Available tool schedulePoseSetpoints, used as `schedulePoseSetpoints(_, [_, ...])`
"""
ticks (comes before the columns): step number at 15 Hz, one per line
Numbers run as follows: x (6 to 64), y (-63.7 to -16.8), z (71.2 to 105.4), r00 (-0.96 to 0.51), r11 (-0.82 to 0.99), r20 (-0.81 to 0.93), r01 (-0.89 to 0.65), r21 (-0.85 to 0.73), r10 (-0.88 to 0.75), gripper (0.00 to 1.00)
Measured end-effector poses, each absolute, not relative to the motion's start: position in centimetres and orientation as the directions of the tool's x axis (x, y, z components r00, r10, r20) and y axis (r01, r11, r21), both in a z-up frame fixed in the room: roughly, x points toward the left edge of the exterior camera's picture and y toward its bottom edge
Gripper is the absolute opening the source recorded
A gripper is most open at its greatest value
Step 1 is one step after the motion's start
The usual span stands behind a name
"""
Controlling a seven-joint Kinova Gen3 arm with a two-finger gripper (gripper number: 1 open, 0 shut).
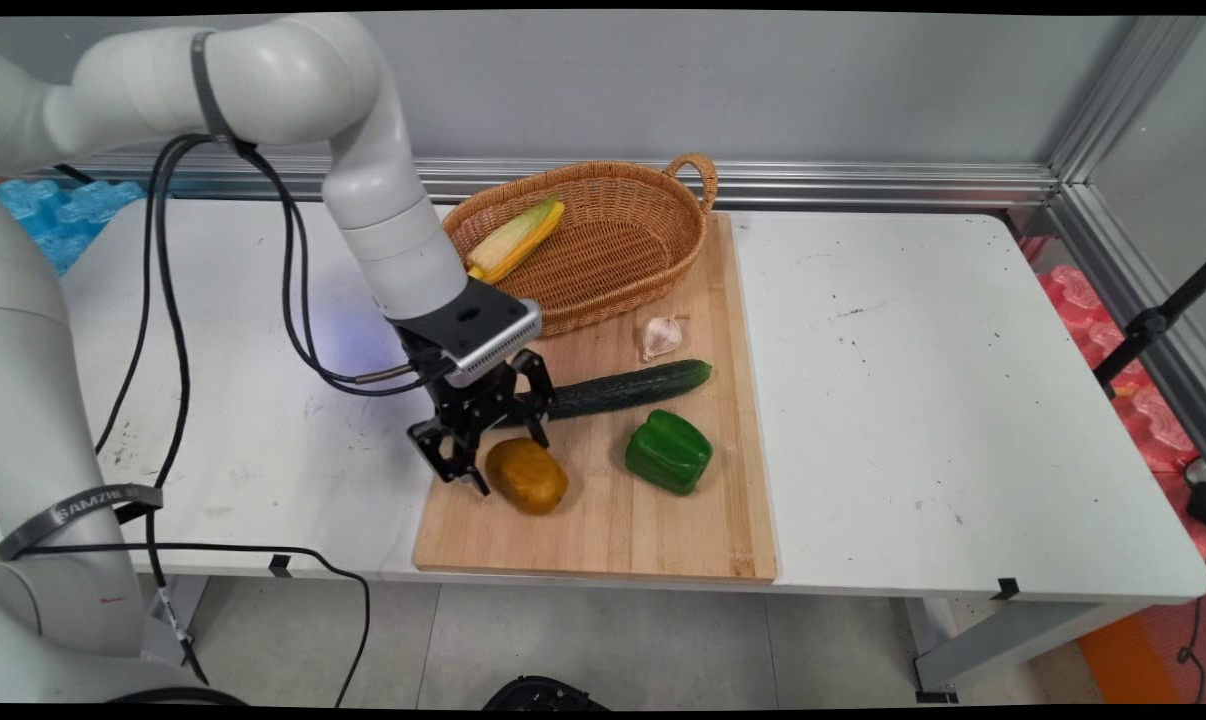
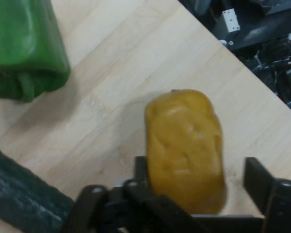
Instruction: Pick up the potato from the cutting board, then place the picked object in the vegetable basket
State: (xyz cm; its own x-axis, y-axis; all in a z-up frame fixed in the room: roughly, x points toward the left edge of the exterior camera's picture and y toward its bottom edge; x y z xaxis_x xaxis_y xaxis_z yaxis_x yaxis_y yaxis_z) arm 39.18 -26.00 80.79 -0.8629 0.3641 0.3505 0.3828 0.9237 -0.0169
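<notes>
Gripper: we see the gripper [image 1: 508,462] low over the board's [image 1: 613,520] left part, left of centre in the main view; its jaws stand wide apart, one finger [image 1: 473,475] on the potato's left and the other behind it by the cucumber. In the hand view [image 2: 199,187] the fingers [image 2: 259,177] flank the potato with a gap showing on the right side; we cannot tell whether the left one touches. Nothing is clasped.

Potato: the potato [image 1: 527,475] lies on the board near its left edge, lower centre of the main view; in the hand view [image 2: 185,148] it fills the lower middle, between the fingers.

Cucumber: the cucumber [image 1: 628,388] lies just above the potato in the main view, running right and slightly up; its left end sits behind the gripper's linkage. In the hand view [image 2: 22,194] it crosses the lower left corner.

Pepper: the pepper [image 1: 669,451] sits right of the potato, near but apart; upper left in the hand view [image 2: 24,46].

Garlic: the garlic [image 1: 661,335] rests on the board above the cucumber, just below the basket.

Basket: the basket [image 1: 653,255] stands at the board's top end, upper centre, with a corn cob [image 1: 516,240] lying inside on its left.

Table: the table [image 1: 943,400] carries the board; black cables [image 1: 163,330] hang over its left half.
</notes>
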Motion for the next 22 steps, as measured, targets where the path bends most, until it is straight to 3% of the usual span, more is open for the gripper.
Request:
schedulePoseSetpoints(6, [39.0, -26.5, 81.9, -0.857, 0.909, 0.348, 0.416, 0.028, 0.381, 0.0])
schedulePoseSetpoints(10, [39.7, -26.2, 84.9, -0.872, 0.919, 0.34, 0.391, 0.055, 0.351, 0.0])
schedulePoseSetpoints(16, [41.7, -26.5, 90.2, -0.93, 0.987, 0.342, 0.157, 0.041, 0.134, 0.0])
schedulePoseSetpoints(22, [44.0, -27.9, 93.3, -0.932, 0.995, 0.352, -0.101, -0.016, -0.089, 0.0])
